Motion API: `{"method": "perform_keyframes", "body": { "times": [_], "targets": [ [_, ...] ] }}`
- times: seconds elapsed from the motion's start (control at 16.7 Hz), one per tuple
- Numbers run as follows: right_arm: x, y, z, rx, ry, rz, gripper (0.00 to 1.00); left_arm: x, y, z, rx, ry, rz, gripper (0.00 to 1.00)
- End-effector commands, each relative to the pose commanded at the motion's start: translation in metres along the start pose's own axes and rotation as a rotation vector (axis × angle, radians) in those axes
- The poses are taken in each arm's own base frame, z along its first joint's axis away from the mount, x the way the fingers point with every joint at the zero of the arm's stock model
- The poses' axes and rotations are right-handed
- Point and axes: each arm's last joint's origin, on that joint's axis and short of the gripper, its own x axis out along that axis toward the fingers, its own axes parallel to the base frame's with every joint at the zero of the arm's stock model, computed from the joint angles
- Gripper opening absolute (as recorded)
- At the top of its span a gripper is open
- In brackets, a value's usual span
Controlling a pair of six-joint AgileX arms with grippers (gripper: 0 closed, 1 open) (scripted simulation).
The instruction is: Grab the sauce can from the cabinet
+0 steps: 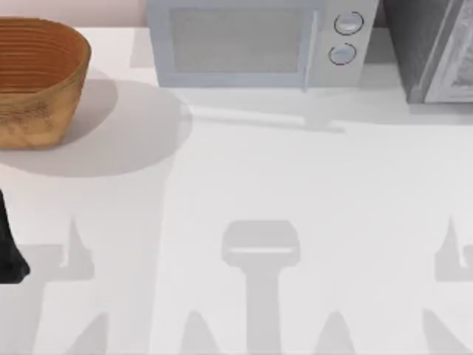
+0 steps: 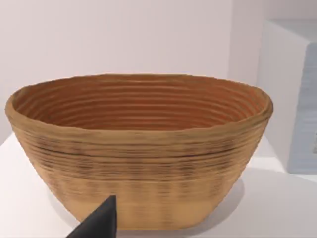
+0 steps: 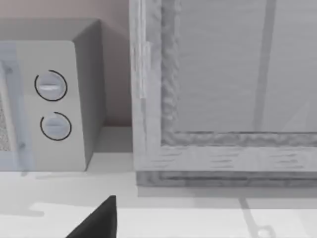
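The cabinet (image 1: 432, 48) stands at the table's back right corner, dark speckled grey with a pale framed door panel (image 3: 233, 84) that is shut. The sauce can is hidden. A dark part of my right gripper (image 3: 99, 220) shows in the right wrist view, low over the table and some way in front of the cabinet door. My left arm (image 1: 10, 251) is parked at the left edge of the table. A dark tip of the left gripper (image 2: 99, 223) points at the wicker basket.
A large wicker basket (image 1: 37, 81) sits at the back left. A pale microwave (image 1: 251, 44) with two round knobs (image 1: 344, 38) stands at the back centre, close to the cabinet. The white table (image 1: 244, 185) stretches in front of them.
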Motion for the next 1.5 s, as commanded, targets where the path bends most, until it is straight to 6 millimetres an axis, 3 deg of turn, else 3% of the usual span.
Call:
{"method": "perform_keyframes", "body": {
  "times": [0.24,0.42,0.78,1.14,1.32,1.5],
  "targets": [
    [0.000,0.000,0.008,0.000,0.005,0.000,1.00,0.000,0.000,0.000,0.000,0.000,0.000,1.00],
    [0.001,0.002,0.040,0.000,0.018,-0.001,1.00,0.000,0.000,0.000,0.000,0.000,0.000,1.00],
    [0.024,0.008,0.157,-0.006,0.032,-0.006,1.00,0.000,0.000,0.000,0.000,0.000,0.000,1.00],
    [0.083,0.024,0.276,-0.009,0.023,-0.006,1.00,0.000,0.000,0.000,0.000,0.000,0.000,1.00],
    [0.114,0.035,0.317,-0.006,0.010,-0.004,1.00,0.000,0.000,0.000,0.000,0.000,0.000,1.00],
    [0.137,0.043,0.340,-0.002,0.001,-0.002,1.00,0.000,0.000,0.000,0.000,0.000,0.000,1.00]
  ]
}}
